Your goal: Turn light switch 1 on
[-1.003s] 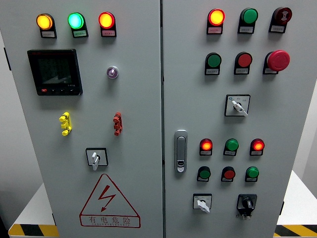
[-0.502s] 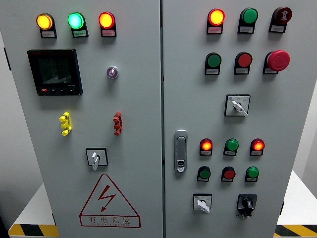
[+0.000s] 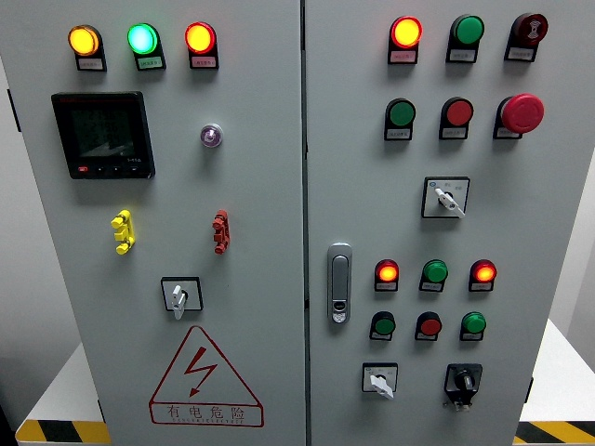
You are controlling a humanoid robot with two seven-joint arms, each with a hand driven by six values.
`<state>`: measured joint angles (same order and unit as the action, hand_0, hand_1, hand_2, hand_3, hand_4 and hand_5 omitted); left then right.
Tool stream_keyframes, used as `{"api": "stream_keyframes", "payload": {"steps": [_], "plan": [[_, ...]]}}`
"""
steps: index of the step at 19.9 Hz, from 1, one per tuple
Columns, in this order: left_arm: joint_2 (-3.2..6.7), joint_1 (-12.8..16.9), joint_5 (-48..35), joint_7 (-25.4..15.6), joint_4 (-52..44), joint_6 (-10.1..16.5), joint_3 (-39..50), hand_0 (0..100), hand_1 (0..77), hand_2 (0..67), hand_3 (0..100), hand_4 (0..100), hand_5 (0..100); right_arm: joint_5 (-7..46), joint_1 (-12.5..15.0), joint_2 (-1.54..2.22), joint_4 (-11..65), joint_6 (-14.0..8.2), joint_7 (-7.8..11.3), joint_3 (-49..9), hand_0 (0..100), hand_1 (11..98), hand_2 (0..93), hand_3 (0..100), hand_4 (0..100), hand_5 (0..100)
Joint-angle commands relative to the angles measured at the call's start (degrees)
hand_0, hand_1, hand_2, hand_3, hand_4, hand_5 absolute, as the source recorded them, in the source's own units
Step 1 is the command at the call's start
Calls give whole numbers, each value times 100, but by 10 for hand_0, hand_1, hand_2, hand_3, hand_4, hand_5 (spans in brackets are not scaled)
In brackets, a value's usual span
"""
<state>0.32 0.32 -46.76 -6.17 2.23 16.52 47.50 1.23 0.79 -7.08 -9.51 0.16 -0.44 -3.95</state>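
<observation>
A grey control cabinet (image 3: 270, 186) with two doors fills the head view. On the left door sit three lit lamps: amber (image 3: 83, 40), green (image 3: 142, 38) and red-orange (image 3: 200, 37). Below them are a black display (image 3: 102, 135), a yellow toggle switch (image 3: 122, 231), a red toggle switch (image 3: 219, 231) and a rotary selector (image 3: 179, 295). The right door carries lamps, push buttons, a red emergency stop (image 3: 522, 112) and three more selectors (image 3: 446, 198). Which one is switch 1 cannot be read. Neither of my hands is in the picture.
A chrome door handle (image 3: 339, 283) sits at the left edge of the right door. A red warning triangle (image 3: 204, 379) marks the lower left door. Yellow-black floor tape (image 3: 60, 431) shows at both bottom corners.
</observation>
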Motion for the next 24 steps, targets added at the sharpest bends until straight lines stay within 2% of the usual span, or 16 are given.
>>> {"api": "stream_keyframes", "payload": {"steps": [1, 4, 7, 9, 11, 13, 15, 16, 17, 19, 20, 24], "plan": [[-41, -6, -1437, 2, 5, 1, 1433, 0, 13, 19, 0, 0, 0, 0, 0, -3, -7, 1, 0, 0, 0, 195, 0, 194, 191, 107], [-84, -6, -2186, -16, 41, -8, 2349, 0, 24, 18, 0, 0, 0, 0, 0, -3, -6, 1, 0, 0, 0, 195, 0, 194, 191, 107], [-199, 3, -3528, -33, 137, -8, 3753, 0, 44, 21, 0, 0, 0, 0, 0, 5, -7, 1, 0, 0, 0, 195, 0, 194, 191, 106], [-312, 56, -4470, -68, 478, -17, 4485, 0, 61, 23, 0, 0, 0, 0, 0, -3, -6, 1, 0, 0, 0, 195, 0, 194, 191, 106], [-339, 353, -4605, -191, 1091, -104, 4479, 0, 66, 30, 0, 16, 0, 0, 0, 5, -6, 1, 0, 0, 0, 195, 0, 194, 191, 106], [-339, 495, -4597, -488, 1900, -157, 4505, 0, 70, 44, 0, 73, 0, 0, 0, -3, -6, -7, 0, 0, 0, 195, 0, 194, 191, 105], [-322, 574, -4597, -814, 2359, -429, 4470, 0, 77, 73, 18, 150, 29, 0, 0, -3, 2, -7, 0, 0, 0, 195, 0, 194, 191, 106], [-322, 575, -4579, -998, 2639, -656, 4461, 0, 80, 81, 22, 171, 44, 0, 0, 5, -6, -7, 0, 0, 0, 195, 0, 194, 191, 106], [-322, 575, -4579, -1104, 2938, -815, 4461, 0, 84, 99, 40, 212, 101, 0, 0, -3, 2, 1, 0, 0, 0, 195, 0, 194, 191, 106], [-322, 592, -4562, -1149, 3667, -1027, 4461, 0, 97, 136, 104, 302, 218, 0, 0, 5, -6, 1, 0, 0, 0, 195, 0, 194, 191, 106], [-322, 644, -4561, -1141, 4105, -1097, 4461, 0, 107, 153, 161, 357, 277, 0, 0, -3, -7, -7, 0, 0, 0, 195, 0, 194, 191, 106], [-287, 900, -4561, -983, 5811, -1116, 4461, 0, 120, 173, 217, 425, 355, 0, 0, -3, 2, 1, 0, 0, 0, 195, 0, 194, 191, 106]]}}
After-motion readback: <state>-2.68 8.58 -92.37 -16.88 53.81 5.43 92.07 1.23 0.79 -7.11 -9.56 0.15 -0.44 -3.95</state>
